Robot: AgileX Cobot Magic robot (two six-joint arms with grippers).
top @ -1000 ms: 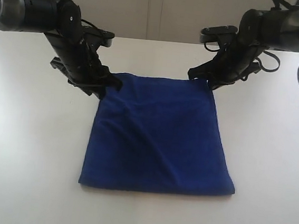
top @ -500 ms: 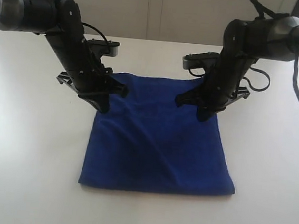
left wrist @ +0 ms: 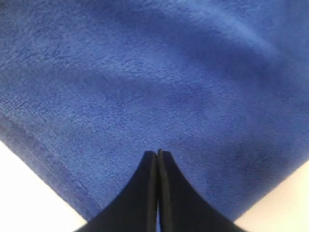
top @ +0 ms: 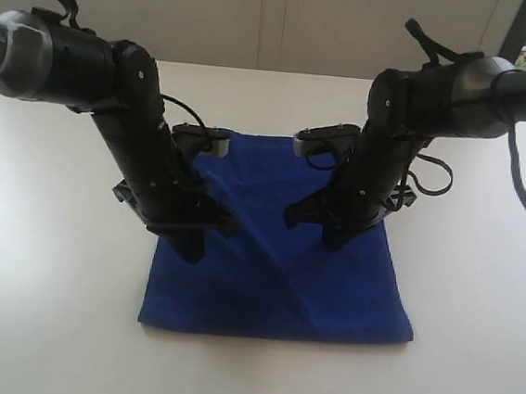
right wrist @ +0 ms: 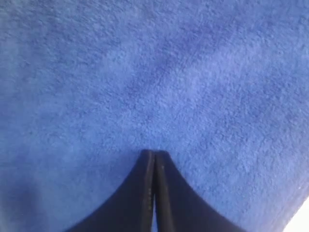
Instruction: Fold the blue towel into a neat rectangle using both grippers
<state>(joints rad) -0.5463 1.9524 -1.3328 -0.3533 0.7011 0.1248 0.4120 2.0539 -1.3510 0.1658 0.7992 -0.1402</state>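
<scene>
The blue towel [top: 278, 287] lies spread on the white table [top: 41, 278], its near edge flat and a diagonal crease running across it. My left gripper [top: 193, 249] points down over the towel's left side, well forward of the far edge. Its fingers are pressed together, and in the left wrist view no cloth shows between them at the left gripper [left wrist: 158, 153]. My right gripper [top: 336, 241] stands over the right half, also shut. The right wrist view shows the right gripper [right wrist: 154, 153] against plush blue towel [right wrist: 159, 72]. The towel's far corners are hidden behind the arms.
Bare white table [top: 477, 301] surrounds the towel on every side. A pale wall [top: 280, 22] rises behind the table's far edge. Black cables [top: 432, 181] loop off the right arm.
Both arms have swung from the towel's far corners toward the near edge and now stand steeper. The left gripper has shut. The towel lies much as it did before.
</scene>
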